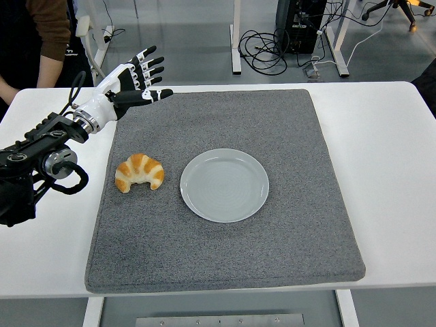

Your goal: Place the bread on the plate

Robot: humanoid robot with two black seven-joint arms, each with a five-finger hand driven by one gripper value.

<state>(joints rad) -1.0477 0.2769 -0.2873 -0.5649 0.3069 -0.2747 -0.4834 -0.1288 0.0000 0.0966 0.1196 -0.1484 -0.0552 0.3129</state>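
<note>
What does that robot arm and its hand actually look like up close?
The left arm is black with round silver joints and a looping black cable. Its wrist is white, and the left hand has five black fingers with white bands. The right arm is out of view.
</note>
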